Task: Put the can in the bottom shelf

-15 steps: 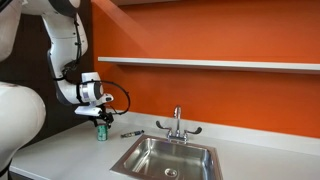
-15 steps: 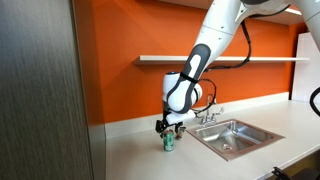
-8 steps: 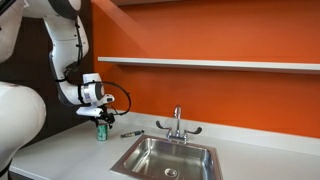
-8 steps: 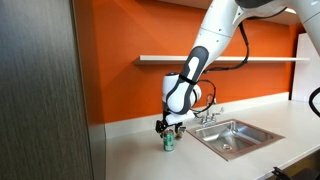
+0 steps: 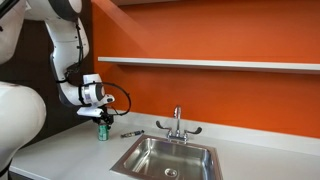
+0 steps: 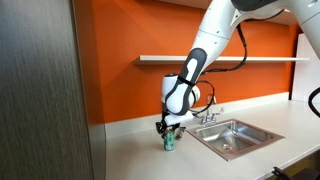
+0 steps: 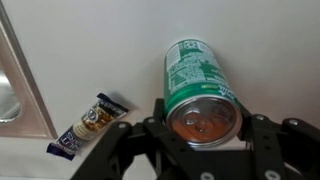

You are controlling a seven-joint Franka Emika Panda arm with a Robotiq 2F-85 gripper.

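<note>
Standing upright on the worktop (image 5: 60,155) at the lower left of an exterior view, the can (image 5: 101,133) is green with a silvery top, close under the orange wall (image 5: 230,95). The end effector (image 5: 101,123) points straight down onto it from the white arm (image 5: 62,50). Seen in the wrist view, its dark fingers (image 7: 152,122) sit tight against either side of the can (image 7: 200,85) near the rim, clamped on it, while the can's base rests on the pale worktop (image 7: 100,40).

From the opposite angle the can (image 6: 169,143) shows at lower centre, with the end effector (image 6: 168,129) right above it and the steel sink (image 6: 242,122) just to its right. The bottom shelf (image 6: 250,58) – a thin white board – runs along the wall well above, in the upper right of the frame; in an exterior view it crosses the upper half (image 5: 210,63).

A small dark packet (image 7: 88,125) lies flat on the worktop to the right of the can, near but apart from it. It appears as a dark speck (image 5: 131,133) between the can and the faucet (image 5: 178,122).
</note>
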